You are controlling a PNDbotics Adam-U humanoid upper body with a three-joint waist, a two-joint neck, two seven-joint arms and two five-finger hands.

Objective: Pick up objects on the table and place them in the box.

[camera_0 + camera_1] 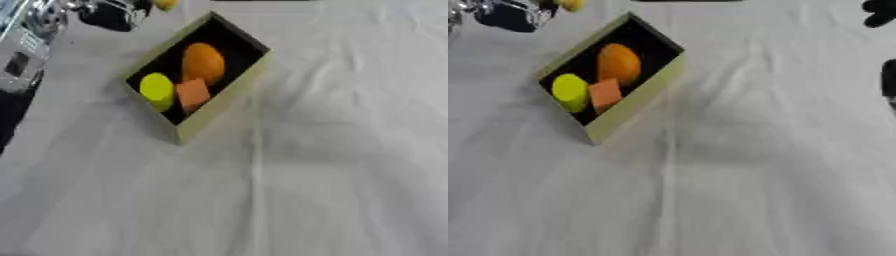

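Note:
An open tan box (219, 102) with a dark inside lies askew on the white cloth, upper left of centre. In it sit an orange egg-shaped thing (203, 62), a yellow cylinder (157, 90) and an orange cube (192, 94). My left hand (112, 15), black and silver, shows at the top left, beyond the box's far corner. A small yellow thing (165, 4) sits right beside it at the top edge; the hand holds it. Black parts of my right hand (878, 12) show only at the right eye view's upper right edge, far from the box.
My left arm's silver and black forearm (24, 50) runs down the left edge beside the box. White wrinkled cloth (306, 190) covers the table in front of and to the right of the box. A further black part (889, 80) shows at the right edge.

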